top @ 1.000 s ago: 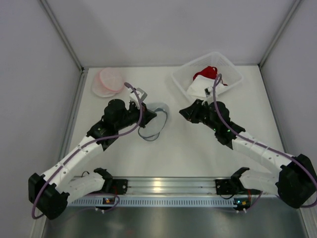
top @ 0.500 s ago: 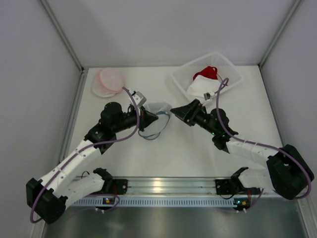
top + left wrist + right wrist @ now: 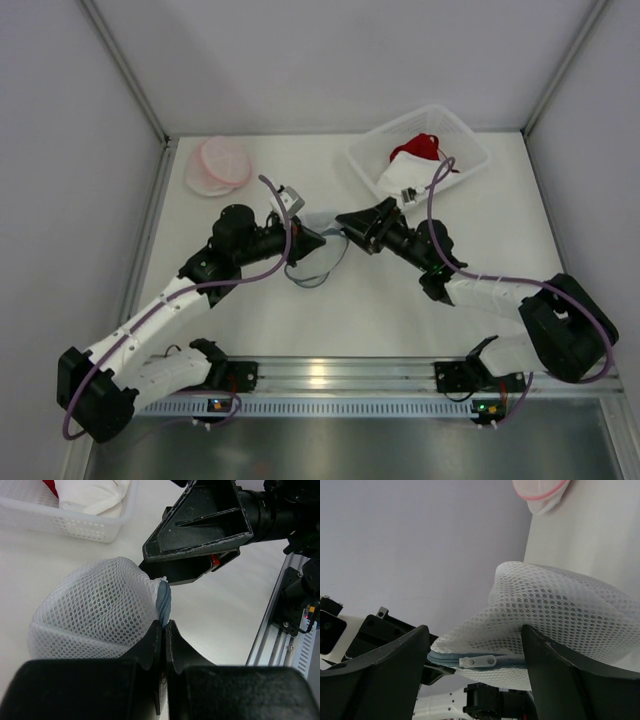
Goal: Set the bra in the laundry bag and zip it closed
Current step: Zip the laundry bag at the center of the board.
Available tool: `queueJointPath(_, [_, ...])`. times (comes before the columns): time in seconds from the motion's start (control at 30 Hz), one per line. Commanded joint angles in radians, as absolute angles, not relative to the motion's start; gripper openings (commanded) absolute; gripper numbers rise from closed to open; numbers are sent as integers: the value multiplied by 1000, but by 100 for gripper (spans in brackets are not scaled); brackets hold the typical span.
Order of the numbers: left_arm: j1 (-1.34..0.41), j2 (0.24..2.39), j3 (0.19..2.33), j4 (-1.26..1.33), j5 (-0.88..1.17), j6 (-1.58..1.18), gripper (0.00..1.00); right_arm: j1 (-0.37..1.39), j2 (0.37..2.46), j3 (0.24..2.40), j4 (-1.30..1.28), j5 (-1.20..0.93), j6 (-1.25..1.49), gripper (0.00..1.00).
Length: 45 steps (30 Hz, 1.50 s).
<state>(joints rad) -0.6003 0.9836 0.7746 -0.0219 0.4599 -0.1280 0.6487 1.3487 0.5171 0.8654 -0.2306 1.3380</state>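
- Reading the laundry bag (image 3: 95, 610) as soft, light, floppy mesh; it sits mid-table between your arms.
- Grab its blue zipper edge or the zipper pull (image 3: 477, 661); mesh likely just bunches.
- Your left gripper (image 3: 164, 625) is clamped tight on that zipper edge.
- Your right gripper (image 3: 474, 630) has jaws wide apart, straddling the pull, holding nothing.
- Pink thing (image 3: 222, 163) looks like another mesh laundry bag, far-left on the table (image 3: 380, 310).

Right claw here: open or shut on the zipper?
Open. On the right claw, the fingers stand wide apart in the wrist view; the zipper pull of the bag lies between them, not pinched.
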Motion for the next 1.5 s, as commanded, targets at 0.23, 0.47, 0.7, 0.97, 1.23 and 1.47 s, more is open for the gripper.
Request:
queueJointPath(0.23, [-614,986,781,67,420,-104,0,670,1298,577,899,-248,1357,67])
queueJointPath(0.47, [-615,1005,778,67,374,-89,0,673,1259,568,836,-236,1381,59])
queueJointPath(0.7, [-618,1002,773,67,364,-80,0,673,1246,595,738,-239,1345,51])
queueJointPath(0.97, [-618,980,776,67,371,-78,0,675,1270,591,670,-262,1272,52])
queueJointPath(1.23, [-618,986,779,67,399,-91,0,680,1275,604,718,-267,1249,35])
queueJointPath(1.47, [-618,988,775,66,405,-94,0,681,1258,583,745,-243,1241,23])
